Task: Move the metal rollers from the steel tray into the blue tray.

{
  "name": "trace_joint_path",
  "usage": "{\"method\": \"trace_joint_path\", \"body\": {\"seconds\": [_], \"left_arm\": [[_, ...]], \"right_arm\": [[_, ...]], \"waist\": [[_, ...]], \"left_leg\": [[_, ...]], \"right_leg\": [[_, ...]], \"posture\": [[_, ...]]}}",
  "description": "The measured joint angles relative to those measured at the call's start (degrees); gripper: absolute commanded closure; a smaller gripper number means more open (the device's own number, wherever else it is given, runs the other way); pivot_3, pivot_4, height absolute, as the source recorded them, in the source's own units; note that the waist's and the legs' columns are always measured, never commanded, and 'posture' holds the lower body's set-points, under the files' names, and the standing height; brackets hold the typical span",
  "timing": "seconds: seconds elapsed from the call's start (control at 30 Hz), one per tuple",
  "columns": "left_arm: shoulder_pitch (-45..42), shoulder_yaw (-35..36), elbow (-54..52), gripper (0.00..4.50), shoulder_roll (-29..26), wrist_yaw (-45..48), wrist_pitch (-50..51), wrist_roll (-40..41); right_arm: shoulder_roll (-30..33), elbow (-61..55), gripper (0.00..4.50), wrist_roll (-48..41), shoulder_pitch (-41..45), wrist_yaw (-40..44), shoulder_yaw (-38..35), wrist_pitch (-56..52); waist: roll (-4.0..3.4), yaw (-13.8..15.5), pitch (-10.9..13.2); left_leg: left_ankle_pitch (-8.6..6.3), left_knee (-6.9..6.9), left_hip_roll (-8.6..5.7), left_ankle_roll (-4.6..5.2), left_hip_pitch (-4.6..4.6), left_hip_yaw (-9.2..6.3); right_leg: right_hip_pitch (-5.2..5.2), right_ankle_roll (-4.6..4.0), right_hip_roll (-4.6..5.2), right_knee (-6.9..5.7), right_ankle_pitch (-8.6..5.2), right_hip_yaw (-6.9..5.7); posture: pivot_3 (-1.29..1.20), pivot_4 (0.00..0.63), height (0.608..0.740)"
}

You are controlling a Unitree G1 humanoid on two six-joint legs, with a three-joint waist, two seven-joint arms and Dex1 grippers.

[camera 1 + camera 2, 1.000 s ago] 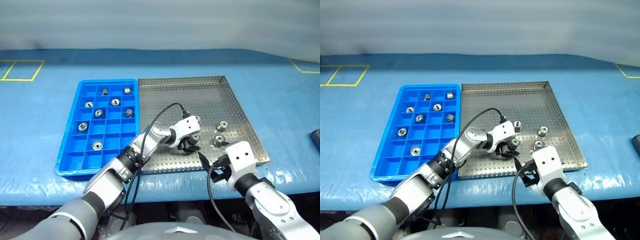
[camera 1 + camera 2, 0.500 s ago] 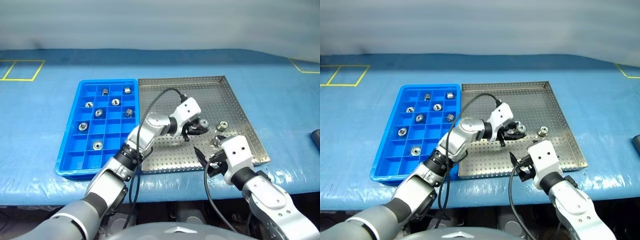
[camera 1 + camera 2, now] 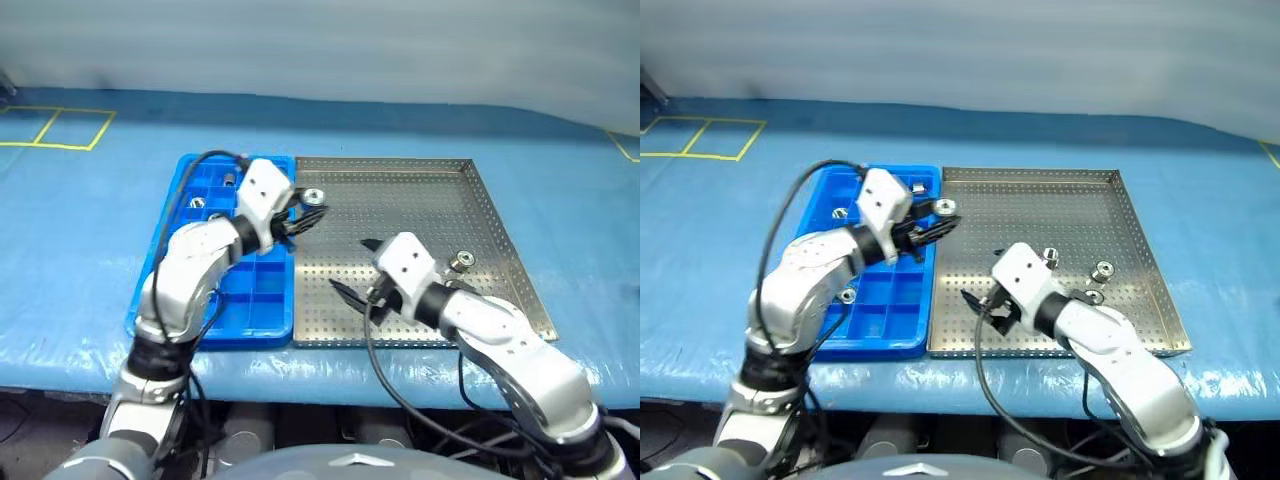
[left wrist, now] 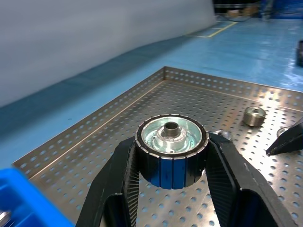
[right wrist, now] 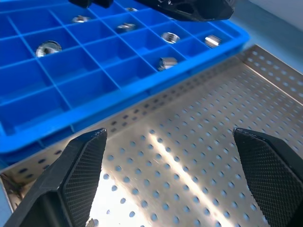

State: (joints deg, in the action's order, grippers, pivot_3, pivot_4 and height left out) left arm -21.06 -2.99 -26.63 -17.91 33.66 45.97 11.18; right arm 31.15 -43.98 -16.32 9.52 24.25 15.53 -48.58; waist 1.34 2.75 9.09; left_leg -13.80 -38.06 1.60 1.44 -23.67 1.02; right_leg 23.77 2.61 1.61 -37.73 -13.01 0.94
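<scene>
Several small shiny metal rollers [image 5: 168, 36] already sit in the bright blue compartmented plastic tray [image 3: 262, 318]. Left gripper [image 4: 171, 177] pinches one roller [image 4: 171, 150] over the tray boundary. Right gripper [image 5: 170, 175] spread wide above the perforated steel tray [image 3: 420, 200]; three rollers [image 3: 1103, 270] remain.

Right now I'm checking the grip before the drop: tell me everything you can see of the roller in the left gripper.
The roller is a short, shiny metal cylinder with a ribbed side, a pale recessed face and a small raised hub with a dark central hole. The left gripper is shut on it, one black finger pressed to each side, hole facing up. It hangs in the air above the steel tray, near that tray's edge beside the blue tray, touching nothing but the fingers.
</scene>
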Motion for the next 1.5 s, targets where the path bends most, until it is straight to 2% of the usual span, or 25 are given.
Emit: {"method": "trace_joint_path", "body": {"seconds": [0.27, 0.53, 0.8, 0.93, 1.23, 1.3, 1.5], "left_arm": [[17.8, 9.2, -15.5, 2.82, -2.0, -9.7, 9.7, 0.3], [26.9, 11.6, -18.9, 2.82, -2.7, -14.5, 10.3, 0.0], [28.6, 11.6, -18.7, 2.82, -2.7, -17.8, 10.1, -0.1], [28.0, 11.4, -18.5, 2.82, -3.1, -17.8, 9.9, 0.2], [23.3, 9.3, -15.1, 2.82, -3.0, -17.3, 9.6, 0.9], [22.2, 8.5, -14.7, 2.82, -3.0, -17.1, 9.6, 1.2], [21.7, 6.9, -13.8, 2.82, -3.9, -16.1, 9.8, 1.3]], "right_arm": [[-4.0, 10.5, 0.00, 0.6, 9.4, 7.7, 8.6, 6.3], [-5.8, 15.0, 0.00, 2.1, 12.6, 12.6, 11.7, 9.8], [-6.4, 15.8, 0.00, 2.5, 12.7, 13.5, 12.2, 10.6], [-6.4, 15.7, 0.00, 2.5, 11.9, 13.3, 12.2, 10.4], [-6.0, 13.7, 0.00, 2.5, 9.7, 12.0, 11.4, 8.6], [-6.0, 13.2, 0.00, 2.5, 9.3, 11.6, 11.3, 8.2], [-6.0, 11.4, 0.00, 2.5, 7.9, 10.4, 11.0, 7.7]], "waist": [[0.06, 5.0, 0.1], [0.03, 10.1, 0.1], [0.01, 16.4, 0.1], [0.00, 18.6, 0.1], [0.04, 20.9, 0.0], [0.04, 20.9, 0.0], [0.04, 20.7, 0.0]], "left_leg": [[0.01, -0.01, -0.01, -0.02, -0.04, -0.23], [0.05, -0.02, 0.02, -0.09, -0.03, -0.36], [0.02, 0.03, 0.03, -0.14, -0.13, -0.31], [-0.01, 0.04, 0.04, -0.20, -0.12, -0.20], [-0.07, 0.01, -0.02, -0.29, -0.48, 0.21], [-0.06, -0.08, -0.01, -0.29, -0.78, 0.18], [-0.06, -0.11, -0.01, -0.30, -0.86, 0.16]], "right_leg": [[-0.05, -0.19, 0.06, 0.01, -0.01, -0.23], [-0.07, -0.40, 0.06, -0.02, -0.29, -0.40], [0.09, -0.43, 0.04, 0.00, -0.33, -0.44], [0.38, -0.44, 0.04, 0.00, -0.34, -0.44], [0.69, -0.44, -0.11, -0.05, -0.26, -0.45], [0.82, -0.36, -0.16, -0.08, -0.01, -0.46], [0.84, -0.24, -0.17, -0.03, -0.08, -0.52]], "posture": [[0.46, 0.150, 0.740], [0.51, 0.150, 0.740], [0.49, 0.150, 0.740], [0.46, 0.150, 0.740], [0.42, 0.150, 0.740], [0.41, 0.150, 0.740], [0.39, 0.150, 0.740]]}}
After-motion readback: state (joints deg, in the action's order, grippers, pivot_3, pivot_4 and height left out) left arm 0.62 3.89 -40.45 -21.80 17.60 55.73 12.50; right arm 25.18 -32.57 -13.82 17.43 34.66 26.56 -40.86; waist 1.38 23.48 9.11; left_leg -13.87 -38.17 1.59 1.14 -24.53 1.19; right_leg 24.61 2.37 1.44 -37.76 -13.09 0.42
